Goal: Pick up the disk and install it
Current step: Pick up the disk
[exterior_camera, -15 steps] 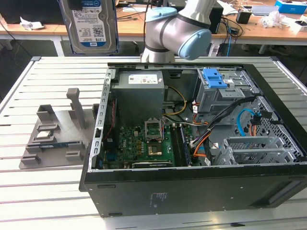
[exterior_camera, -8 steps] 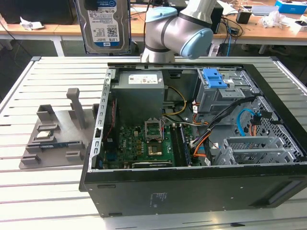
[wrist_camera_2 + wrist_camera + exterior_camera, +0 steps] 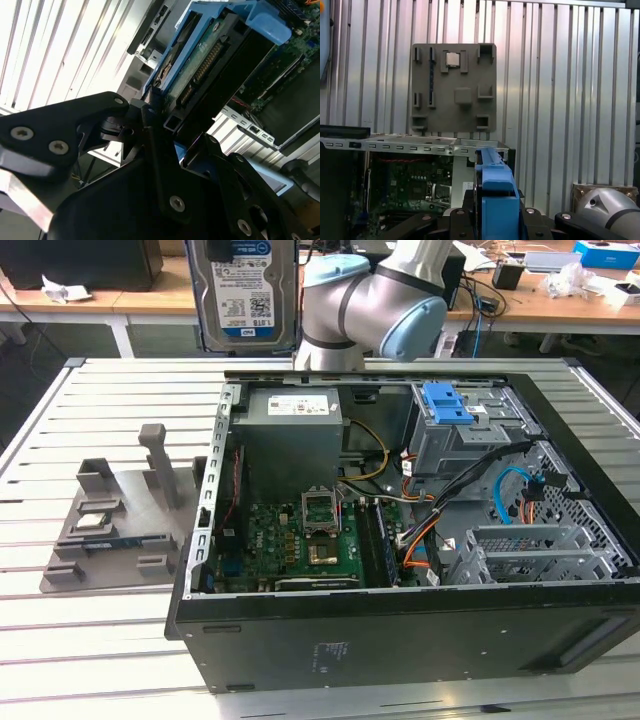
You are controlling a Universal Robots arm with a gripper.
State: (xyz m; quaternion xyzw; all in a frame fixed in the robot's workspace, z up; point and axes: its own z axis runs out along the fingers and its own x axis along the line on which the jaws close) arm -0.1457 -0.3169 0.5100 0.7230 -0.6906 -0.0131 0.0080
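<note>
Second wrist view — one pincer (image 3: 165,117) gripping one disk (image 3: 200,65); exterior view — one open case (image 3: 400,650).

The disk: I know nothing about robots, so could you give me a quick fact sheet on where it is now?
Disk: silver drive, blue-and-white label, blue frame
Held by: jaws of the arm, shut on its blue frame
Where: raised in the air beyond the open computer case
Installed: not yet
Drive cage: grey, blue latch on top, inside the case
Tray: grey, on the table at the exterior view's left, small chip on it
</note>
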